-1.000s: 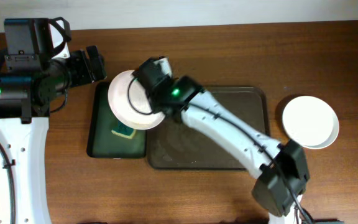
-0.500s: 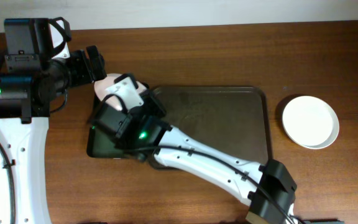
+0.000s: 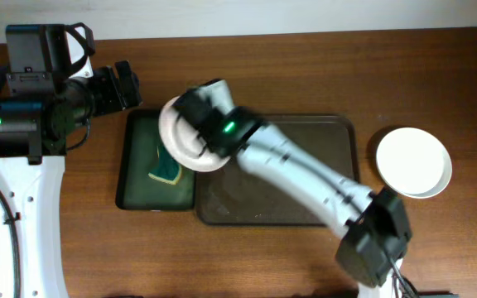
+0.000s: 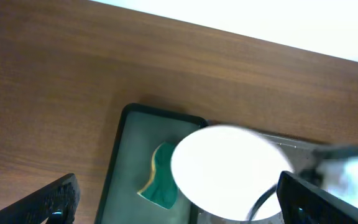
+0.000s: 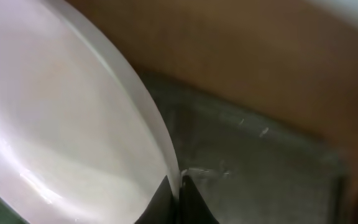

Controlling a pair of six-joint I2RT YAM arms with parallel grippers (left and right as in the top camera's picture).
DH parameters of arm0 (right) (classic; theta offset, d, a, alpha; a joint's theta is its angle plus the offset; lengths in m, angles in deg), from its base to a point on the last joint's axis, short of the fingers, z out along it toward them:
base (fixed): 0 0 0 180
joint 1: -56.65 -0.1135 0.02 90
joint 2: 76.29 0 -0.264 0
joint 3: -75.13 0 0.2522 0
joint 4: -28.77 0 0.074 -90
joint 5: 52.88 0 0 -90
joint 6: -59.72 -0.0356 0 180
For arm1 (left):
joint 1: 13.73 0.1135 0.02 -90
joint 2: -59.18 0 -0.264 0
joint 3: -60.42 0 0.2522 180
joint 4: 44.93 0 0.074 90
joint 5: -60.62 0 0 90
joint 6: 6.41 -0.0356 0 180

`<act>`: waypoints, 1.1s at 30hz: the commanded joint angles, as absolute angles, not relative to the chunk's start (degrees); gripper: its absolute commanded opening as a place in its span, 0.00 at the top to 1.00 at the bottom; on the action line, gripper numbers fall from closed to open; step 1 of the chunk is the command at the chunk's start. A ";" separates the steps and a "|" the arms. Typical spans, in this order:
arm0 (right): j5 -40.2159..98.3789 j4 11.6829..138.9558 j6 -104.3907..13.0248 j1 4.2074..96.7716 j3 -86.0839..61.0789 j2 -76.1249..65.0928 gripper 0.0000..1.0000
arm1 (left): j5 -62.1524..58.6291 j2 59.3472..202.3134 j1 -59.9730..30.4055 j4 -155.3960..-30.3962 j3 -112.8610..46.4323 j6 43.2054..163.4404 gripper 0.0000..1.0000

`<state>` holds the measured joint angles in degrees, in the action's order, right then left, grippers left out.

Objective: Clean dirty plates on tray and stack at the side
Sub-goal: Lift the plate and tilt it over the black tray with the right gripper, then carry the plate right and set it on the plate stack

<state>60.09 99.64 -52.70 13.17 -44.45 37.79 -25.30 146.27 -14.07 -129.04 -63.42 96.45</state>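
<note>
My right gripper (image 3: 204, 132) is shut on the rim of a white plate (image 3: 180, 142) and holds it above the seam between the green tray and the dark brown tray (image 3: 305, 194). In the right wrist view the fingers (image 5: 178, 198) pinch the plate's edge (image 5: 73, 124) over the brown tray (image 5: 247, 168). The plate also shows in the left wrist view (image 4: 229, 168). Other white plates (image 3: 413, 161) sit stacked on the table at the right. My left gripper (image 3: 127, 84) is open and empty at the far left, beyond the green tray; its fingers (image 4: 179, 202) frame the scene.
A narrow dark green tray (image 3: 135, 178) lies left of the brown tray, with a green and yellow sponge (image 3: 166, 170) in it; the sponge also shows in the left wrist view (image 4: 160, 183). The table's far edge runs along the top.
My right arm swung down and left over the green tray with the plate half a second ago, then back up to the right. The left arm has not moved.
</note>
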 commanded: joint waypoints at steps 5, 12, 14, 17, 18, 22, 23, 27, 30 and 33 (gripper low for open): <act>34.49 109.23 -56.04 39.86 -45.36 36.59 0.96 | -25.74 145.79 -13.94 -129.23 -63.31 95.53 0.01; 34.56 124.36 -52.59 68.77 -45.12 36.61 0.96 | -25.76 145.79 -13.94 -129.50 -63.31 95.53 0.01; 34.56 126.63 -52.59 77.36 -44.34 36.61 0.96 | -25.74 145.79 -13.94 -129.50 -63.31 95.53 0.01; 34.58 127.79 -52.61 84.09 -43.07 36.61 0.96 | -25.76 145.79 -13.94 -129.52 -63.31 95.53 0.01; 34.60 127.85 -52.61 86.08 -42.50 36.61 0.96 | -25.76 145.79 -13.94 -129.50 -63.31 95.53 0.01; 34.78 127.37 -52.61 92.66 -38.72 36.61 0.96 | -25.74 145.79 -13.94 -129.52 -63.31 95.53 0.01; 34.78 127.02 -52.61 93.80 -37.80 36.61 0.96 | -25.74 145.79 -13.94 -129.52 -63.31 95.53 0.01; 34.75 123.77 -51.58 95.94 -33.96 36.61 0.96 | -25.76 145.79 -13.94 -129.52 -63.31 95.53 0.01; 35.34 122.83 -50.64 95.96 -33.39 36.61 0.77 | -25.76 145.79 -13.94 -129.52 -63.31 95.53 0.01; 34.25 122.89 -44.35 95.94 -34.20 36.61 0.39 | -25.74 145.79 -13.94 -129.52 -63.31 95.53 0.01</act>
<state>35.39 122.87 -50.60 96.03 -33.63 37.77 -25.30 146.27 -14.07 -129.47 -63.42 96.45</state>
